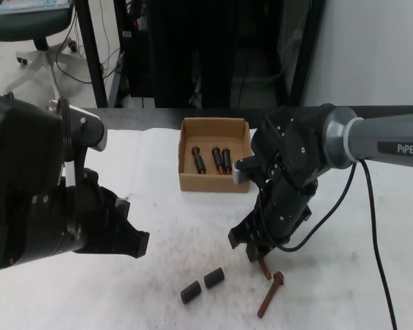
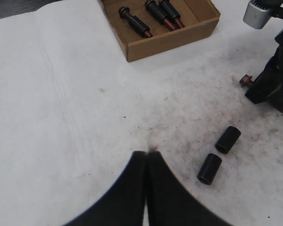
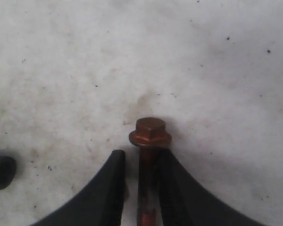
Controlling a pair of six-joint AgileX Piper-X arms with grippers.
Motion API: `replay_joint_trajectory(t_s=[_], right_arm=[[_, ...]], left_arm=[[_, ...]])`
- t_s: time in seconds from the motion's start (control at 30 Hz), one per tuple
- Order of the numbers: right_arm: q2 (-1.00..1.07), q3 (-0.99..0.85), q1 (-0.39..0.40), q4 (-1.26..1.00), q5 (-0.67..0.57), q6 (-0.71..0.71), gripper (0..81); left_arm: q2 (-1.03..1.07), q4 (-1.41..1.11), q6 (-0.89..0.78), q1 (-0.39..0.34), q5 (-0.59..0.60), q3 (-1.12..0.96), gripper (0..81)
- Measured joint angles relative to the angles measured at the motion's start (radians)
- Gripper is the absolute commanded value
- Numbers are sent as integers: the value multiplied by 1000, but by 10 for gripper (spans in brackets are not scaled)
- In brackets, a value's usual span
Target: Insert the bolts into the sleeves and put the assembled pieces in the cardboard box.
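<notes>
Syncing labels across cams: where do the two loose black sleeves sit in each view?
High view: the loose sleeves lie side by side on the bench, to the left of the right gripper.
Left wrist view: both lie between the left gripper and the right gripper.
Right wrist view: one sleeve, cannot tell which, lies off to the side of the bolt between the jaws.
Shared landmark: the right gripper.

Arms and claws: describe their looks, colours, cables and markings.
Right arm: grey tube with white lettering, black wrist block, and a black cable hanging off it. Left arm: bulky black housing with a white cap. Left claw and right claw: black, curved, tapering.
</notes>
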Motion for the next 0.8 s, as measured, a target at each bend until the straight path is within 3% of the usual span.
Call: replay_joint_trajectory(t_s=[0.17,0.3,0.67,0.8], right_arm=[[0,0,4,0,19,0,218],[0,0,4,0,38,-3,5],[0,-17,4,22,38,-9,8],[-37,-49,-5,67,12,-20,8]], left_arm=[[0,0,0,0,0,0,3],[0,0,0,0,0,0,3],[0,0,0,0,0,0,3],[0,0,0,3,83,0,3]])
